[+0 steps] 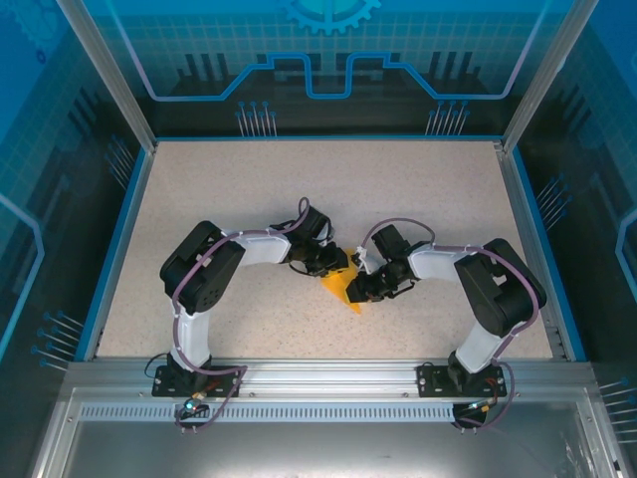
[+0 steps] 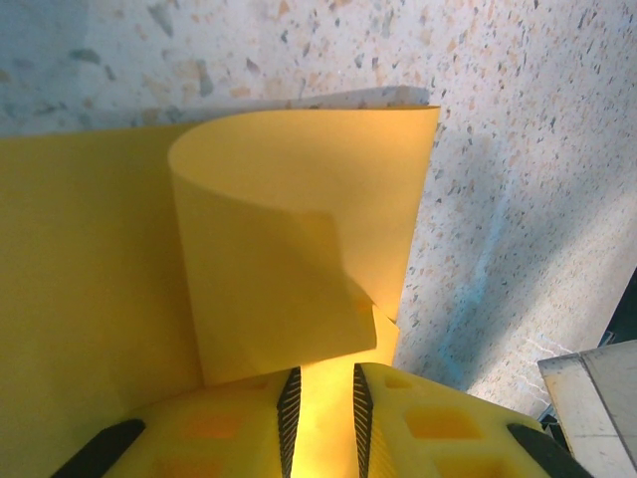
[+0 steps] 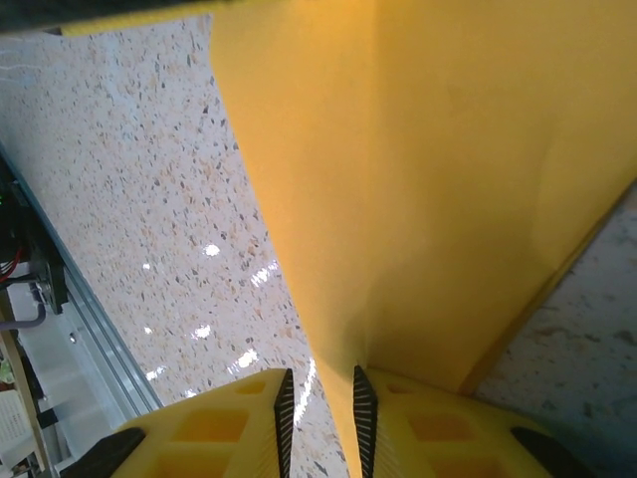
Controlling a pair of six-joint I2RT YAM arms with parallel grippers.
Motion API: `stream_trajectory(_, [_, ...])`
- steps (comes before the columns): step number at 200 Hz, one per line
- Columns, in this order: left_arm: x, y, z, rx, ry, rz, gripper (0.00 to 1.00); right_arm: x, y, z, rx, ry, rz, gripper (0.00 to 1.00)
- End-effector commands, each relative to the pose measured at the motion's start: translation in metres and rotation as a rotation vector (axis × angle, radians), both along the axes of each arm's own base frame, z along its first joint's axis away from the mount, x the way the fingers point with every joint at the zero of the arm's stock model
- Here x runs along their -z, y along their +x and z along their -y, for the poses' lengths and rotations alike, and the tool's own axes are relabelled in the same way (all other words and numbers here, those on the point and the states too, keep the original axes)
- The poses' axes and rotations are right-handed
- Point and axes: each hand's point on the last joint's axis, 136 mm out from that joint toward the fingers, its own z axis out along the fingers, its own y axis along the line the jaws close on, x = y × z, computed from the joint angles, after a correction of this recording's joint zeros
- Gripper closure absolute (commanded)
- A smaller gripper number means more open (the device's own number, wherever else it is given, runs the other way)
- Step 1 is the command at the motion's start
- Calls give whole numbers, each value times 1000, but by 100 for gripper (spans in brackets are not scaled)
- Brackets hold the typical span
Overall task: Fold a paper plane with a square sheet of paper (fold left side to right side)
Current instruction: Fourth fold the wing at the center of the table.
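Note:
The orange-yellow sheet of paper (image 1: 338, 289) lies mid-table between both grippers, with a pointed corner towards the near edge. Whether it has the paper plane's shape I cannot tell. My left gripper (image 1: 333, 265) comes at it from the left. In the left wrist view a flap of the sheet (image 2: 289, 249) curls up and over, and paper fills the narrow gap of the left gripper (image 2: 320, 388), whose pads stand apart. My right gripper (image 1: 360, 288) meets it from the right. There a paper edge (image 3: 438, 179) runs into the right gripper (image 3: 318, 388) beside one pad, with bare table showing in the gap.
The speckled tabletop (image 1: 249, 189) is bounded by a blue rim (image 1: 119, 239) and glass walls. A metal rail (image 1: 318, 373) with the arm bases runs along the near edge. Both arms bend inward, elbows out towards the sides.

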Motion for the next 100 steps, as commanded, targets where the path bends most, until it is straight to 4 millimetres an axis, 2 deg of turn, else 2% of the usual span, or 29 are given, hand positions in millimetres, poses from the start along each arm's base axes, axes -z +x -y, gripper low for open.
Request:
stream_trajectory(1, [44,-27,-32,-23,161,-116,74,10,-25,14,-24,-95,-88,75])
stream_trajectory(27, [44,-27,-33,-23,162,-117,74,13,-31,24,-22,-152,-95,75])
stream_trajectory(47, [44,-27,-33,-24,162,-117,74,9,-32,24,-24,-142,-85,76])
stream_trajectory(87, [42,-26,-32,-25,154,-112,74,-35,-16,9,-12,-28,31,83])
stream_trajectory(100, [41,-26,-31,-25,152,-110,74,-44,-14,4,-13,3,38,85])
